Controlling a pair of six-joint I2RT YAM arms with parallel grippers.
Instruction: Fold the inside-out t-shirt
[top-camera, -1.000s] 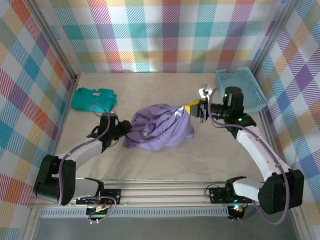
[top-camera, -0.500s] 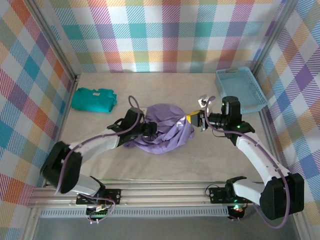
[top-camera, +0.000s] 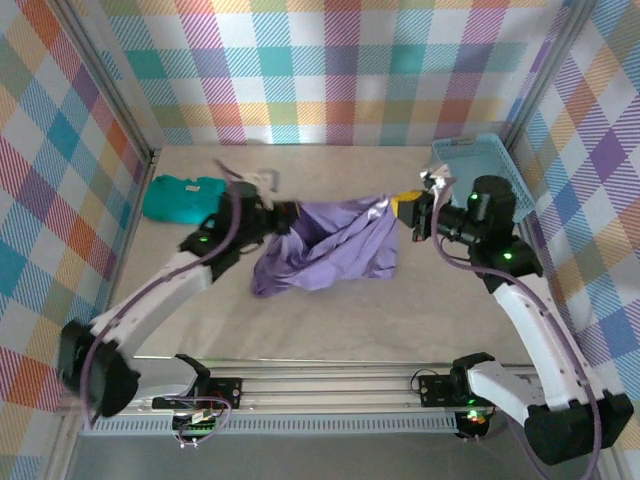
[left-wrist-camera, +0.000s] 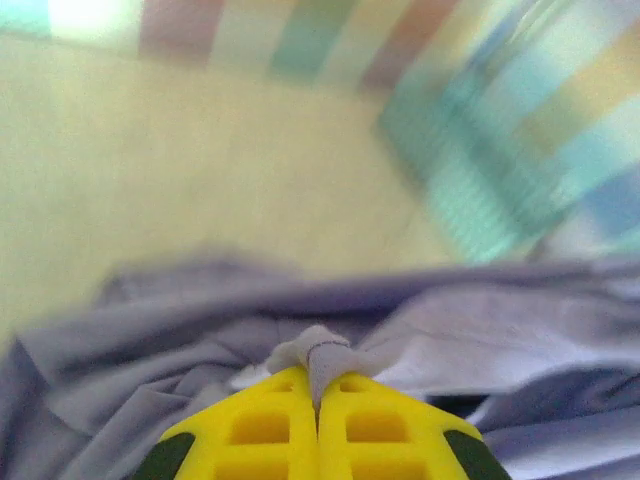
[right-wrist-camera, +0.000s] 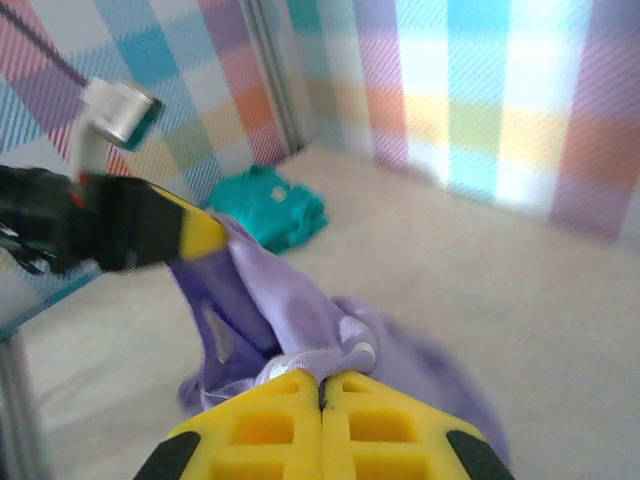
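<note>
I'm watching the t-shirt (top-camera: 330, 245) hanging spread over the desk (top-camera: 330, 325), left end effector (left-wrist-camera: 318, 392) and right end effector (right-wrist-camera: 322, 388) each clamping a pinch of its fabric (teal garment (top-camera: 185, 196) lying far left).

From my station I see a booth lined with pastel plaid cloth: a back wall (top-camera: 340, 70), a left wall (top-camera: 50, 200) and a right wall (top-camera: 600, 180), joined at grey metal corner posts (top-camera: 105, 80). The tabletop (top-camera: 330, 330) is pale beige and evenly lit, with an aluminium rail (top-camera: 330, 385) along its near edge.
</note>
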